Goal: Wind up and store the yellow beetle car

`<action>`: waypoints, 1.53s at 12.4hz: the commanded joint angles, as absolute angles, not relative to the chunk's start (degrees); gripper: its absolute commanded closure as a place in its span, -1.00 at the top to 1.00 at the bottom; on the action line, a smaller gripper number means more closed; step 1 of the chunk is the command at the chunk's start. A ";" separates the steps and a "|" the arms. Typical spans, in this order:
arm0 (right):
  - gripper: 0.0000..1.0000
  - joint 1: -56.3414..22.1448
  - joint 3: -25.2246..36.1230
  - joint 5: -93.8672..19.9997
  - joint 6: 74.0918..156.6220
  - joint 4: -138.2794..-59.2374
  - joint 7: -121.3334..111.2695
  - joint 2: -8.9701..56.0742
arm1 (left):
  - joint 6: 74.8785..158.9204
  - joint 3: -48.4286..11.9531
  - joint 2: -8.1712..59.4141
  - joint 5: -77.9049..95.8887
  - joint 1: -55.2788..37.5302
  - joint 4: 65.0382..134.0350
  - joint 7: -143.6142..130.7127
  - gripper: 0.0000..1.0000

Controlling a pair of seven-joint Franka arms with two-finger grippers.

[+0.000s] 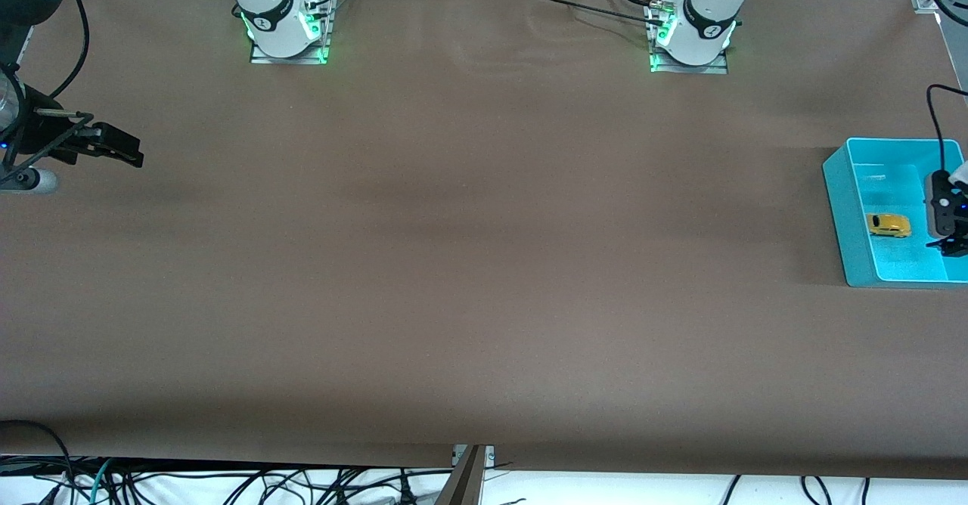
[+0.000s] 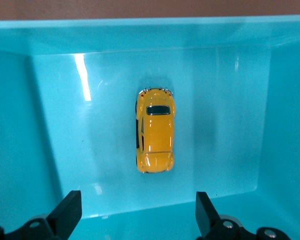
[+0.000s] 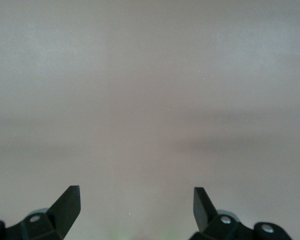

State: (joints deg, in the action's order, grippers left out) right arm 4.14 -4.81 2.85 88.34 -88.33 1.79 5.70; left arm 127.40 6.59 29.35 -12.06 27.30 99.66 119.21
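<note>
The yellow beetle car (image 1: 888, 225) stands on its wheels on the floor of a teal bin (image 1: 838, 187) at the left arm's end of the table. It also shows in the left wrist view (image 2: 155, 131), alone in the bin. My left gripper (image 1: 951, 245) hangs over the bin beside the car, open and empty (image 2: 138, 212). My right gripper (image 1: 113, 146) waits over the bare table at the right arm's end, open and empty (image 3: 137, 207).
The brown table cover (image 1: 469, 263) spreads between the two arms. The teal bin's walls (image 2: 140, 32) stand around the car. Cables hang along the table edge nearest the front camera.
</note>
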 commanded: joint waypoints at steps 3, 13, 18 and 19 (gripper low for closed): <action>1.00 4.04 -4.66 2.37 88.33 -87.71 1.23 5.80 | 105.00 6.07 25.76 -12.57 22.08 85.13 114.55 1.00; 1.00 3.87 -4.75 2.46 88.33 -87.63 1.23 5.80 | 85.96 5.36 22.60 3.16 1.34 73.04 64.41 1.00; 1.00 3.87 -4.75 2.46 88.33 -87.63 1.23 5.80 | 86.66 4.92 12.41 9.22 -1.05 84.09 27.40 1.00; 1.00 3.87 -4.75 2.46 88.33 -87.63 1.23 5.80 | 86.75 4.92 10.30 9.23 -1.05 86.37 22.37 1.00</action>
